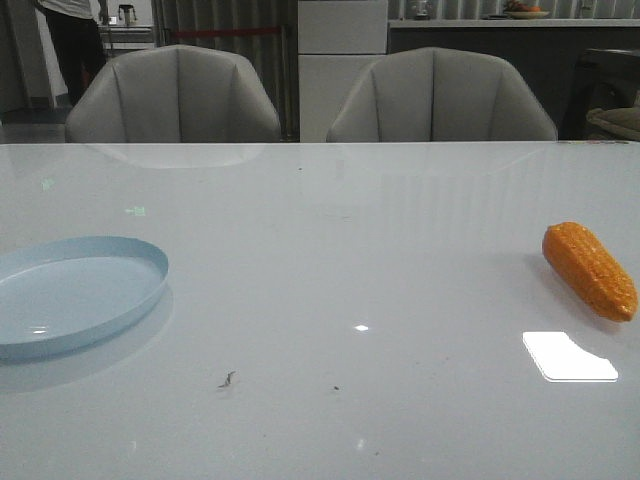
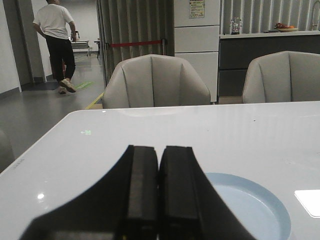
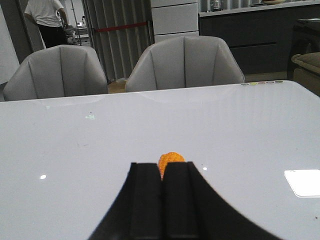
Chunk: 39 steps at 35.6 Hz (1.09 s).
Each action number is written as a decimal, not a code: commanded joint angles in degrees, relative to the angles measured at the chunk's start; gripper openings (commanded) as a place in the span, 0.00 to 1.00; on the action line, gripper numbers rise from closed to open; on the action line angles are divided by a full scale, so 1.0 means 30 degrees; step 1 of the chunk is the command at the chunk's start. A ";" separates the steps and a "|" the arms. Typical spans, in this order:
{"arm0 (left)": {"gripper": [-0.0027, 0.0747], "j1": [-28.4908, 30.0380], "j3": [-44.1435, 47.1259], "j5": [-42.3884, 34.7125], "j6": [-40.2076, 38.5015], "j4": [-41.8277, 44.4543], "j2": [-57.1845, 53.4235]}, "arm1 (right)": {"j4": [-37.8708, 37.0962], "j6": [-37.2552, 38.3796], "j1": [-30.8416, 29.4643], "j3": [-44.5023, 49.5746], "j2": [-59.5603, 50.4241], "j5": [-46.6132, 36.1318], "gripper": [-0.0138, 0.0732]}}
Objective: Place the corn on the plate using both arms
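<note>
The table is a broad, glossy white slab whose surface mirrors the room, with bright glints of overhead light scattered across it and one large rectangular reflection just in front of the corn. The corn, orange and tapered with rows of bumpy kernels, lies on its side directly on the tabletop near the right edge. The plate, round, shallow and pale blue with a low rim, rests flat on the table well apart from the corn, far to its left. Between plate and corn, toward the near edge, a few small dark specks sit on the white surface.
</note>
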 commanded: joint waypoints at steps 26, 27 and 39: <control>0.16 -0.0020 0.0703 -0.1940 -0.0141 -0.0189 -0.0402 | 0.0049 -0.0126 -0.0035 -0.0385 -0.0492 -0.1597 0.23; 0.16 -0.0020 0.0703 -0.1953 -0.0141 -0.0189 -0.0402 | 0.0049 -0.0126 -0.0035 -0.0385 -0.0492 -0.1615 0.23; 0.16 -0.0020 0.0549 -0.3837 -0.0141 -0.0189 -0.0402 | 0.0049 -0.0126 -0.0020 -0.0385 -0.0492 -0.2218 0.23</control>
